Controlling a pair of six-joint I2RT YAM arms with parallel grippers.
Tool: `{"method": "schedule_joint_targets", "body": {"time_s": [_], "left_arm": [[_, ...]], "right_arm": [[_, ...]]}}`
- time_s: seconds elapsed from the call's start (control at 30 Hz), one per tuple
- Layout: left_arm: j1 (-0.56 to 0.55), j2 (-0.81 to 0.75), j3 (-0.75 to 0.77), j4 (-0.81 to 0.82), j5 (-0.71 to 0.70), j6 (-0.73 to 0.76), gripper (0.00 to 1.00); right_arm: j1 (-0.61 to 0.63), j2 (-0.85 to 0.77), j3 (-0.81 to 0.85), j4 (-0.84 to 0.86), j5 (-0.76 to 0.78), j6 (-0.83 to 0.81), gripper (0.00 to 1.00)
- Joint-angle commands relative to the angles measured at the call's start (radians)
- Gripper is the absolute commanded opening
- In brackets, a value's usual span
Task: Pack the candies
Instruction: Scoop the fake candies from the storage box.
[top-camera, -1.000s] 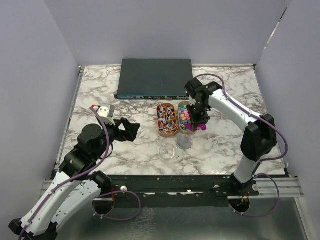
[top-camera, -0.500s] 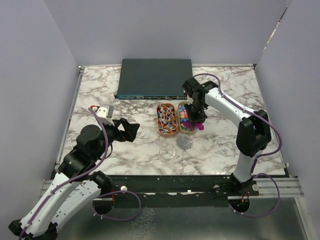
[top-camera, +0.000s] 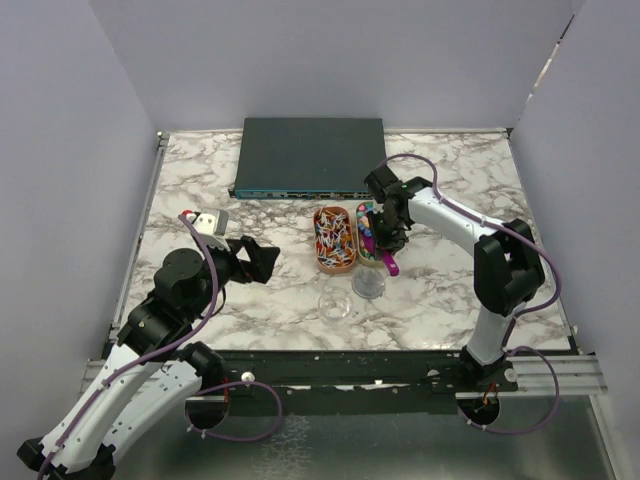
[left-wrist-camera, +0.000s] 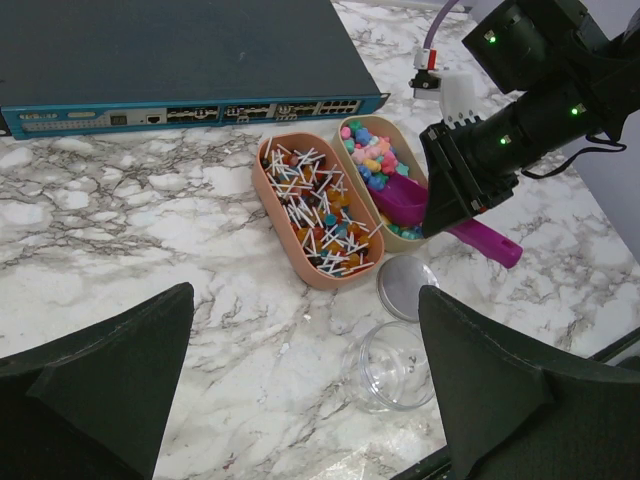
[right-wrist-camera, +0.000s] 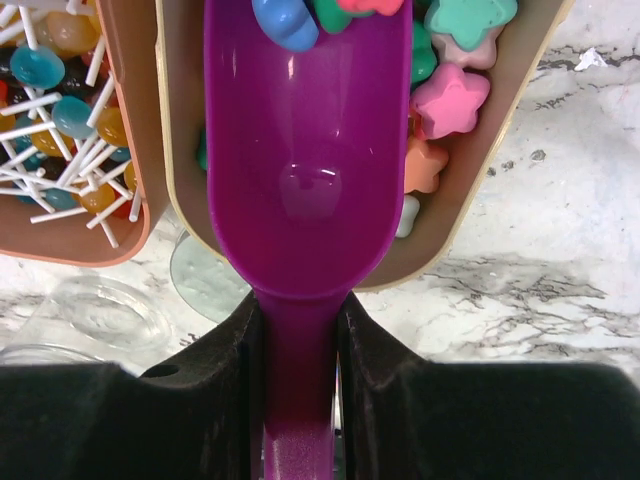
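My right jaws clamp the purple scoop (right-wrist-camera: 305, 150) by its handle to dig its bowl into the candies (right-wrist-camera: 445, 100), while my left jaws hang apart facing the glass jar (left-wrist-camera: 393, 365).

Your left arm sits folded at 7 o'clock; left end effector (top-camera: 258, 262) faces 3 o'clock, jaws spread wide. Your right arm's forearm reaches toward 10 o'clock; right end effector (top-camera: 390, 232) is clamped on the purple scoop (right-wrist-camera: 305, 150) handle.
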Motion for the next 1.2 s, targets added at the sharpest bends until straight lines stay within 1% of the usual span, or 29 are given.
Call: {"method": "schedule_joint_targets", "body": {"time_s": [0.0,0.47,0.83,1.17], "left_arm": [[0.0,0.005,-0.01,0.009,-0.019,0.007,0.94],[0.003,0.016,-0.01,0.008,-0.023,0.007,0.94],[0.01,0.035,-0.01,0.009,-0.022,0.006,0.94],[0.011,0.054,-0.01,0.01,-0.021,0.004,0.93]], "right_arm": [[-0.006,-0.036,-0.05,0.094,0.05,0.036,0.01],[-0.005,-0.108,-0.146,0.197,0.072,0.036,0.01],[-0.005,-0.235,-0.294,0.351,0.104,0.013,0.01],[-0.004,-0.319,-0.392,0.472,0.088,-0.024,0.01]]}}
